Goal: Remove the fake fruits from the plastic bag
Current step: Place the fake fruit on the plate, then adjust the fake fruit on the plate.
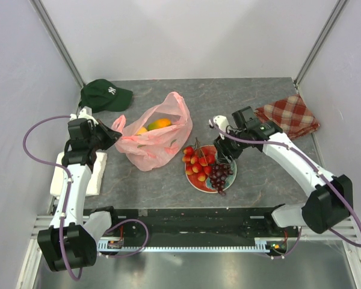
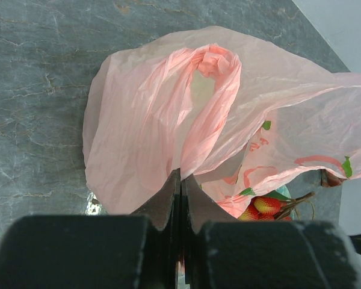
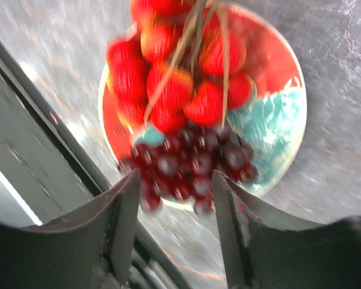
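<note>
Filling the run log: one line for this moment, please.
left pincer shut on plastic bag; right pincer open over plate; berries, grapes on plate

White NY emblem on green cap (image 1: 105, 95); plastic bag (image 1: 158, 144) print illegible.

Dark grey stone-patterned tabletop (image 1: 259, 174), pale walls on three sides. Dark green baseball cap (image 1: 105, 95) lies at the far left corner. Translucent pink plastic bag (image 1: 153, 147) sits crumpled left of centre, mouth facing the far side. Round red plate with teal flower (image 1: 230, 176) rests just right of the bag, near but apart. Red-checked folded cloth (image 1: 287, 116) lies flat at the far right. White flat foam block (image 1: 99, 174) sits at the left edge, near side.
</note>
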